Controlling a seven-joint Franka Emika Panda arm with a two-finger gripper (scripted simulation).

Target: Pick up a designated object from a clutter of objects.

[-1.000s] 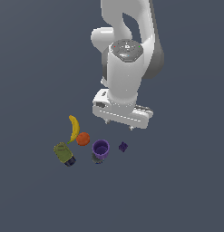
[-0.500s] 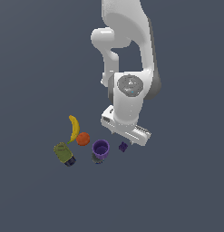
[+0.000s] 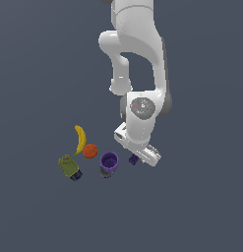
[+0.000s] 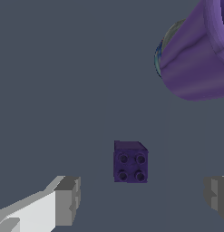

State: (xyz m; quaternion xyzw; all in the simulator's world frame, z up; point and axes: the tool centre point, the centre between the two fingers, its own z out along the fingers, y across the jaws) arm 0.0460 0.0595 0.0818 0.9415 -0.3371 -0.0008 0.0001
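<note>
The designated object is a tiny dark purple block (image 4: 130,162) with four studs on top, resting on the grey floor. In the wrist view it lies between my two grey fingertips (image 4: 68,200), apart from both. My gripper (image 4: 143,197) is open and holds nothing. In the exterior view the block (image 3: 133,159) peeks out beside the white hand, which hangs low right over it and hides my fingers. The clutter lies on the exterior view's left: a purple cup (image 3: 108,163), an orange fruit (image 3: 90,151), a yellow banana (image 3: 80,138) and an olive-green container (image 3: 70,167).
The purple cup (image 4: 197,56) is the nearest neighbour to the block, looming large in the wrist view with a gap of bare floor between them. The white arm (image 3: 137,59) rises above the hand. The rest is flat grey floor.
The arm has come down and toward the exterior view's right, so the hand now hangs low over the small purple block. None of the objects has moved.
</note>
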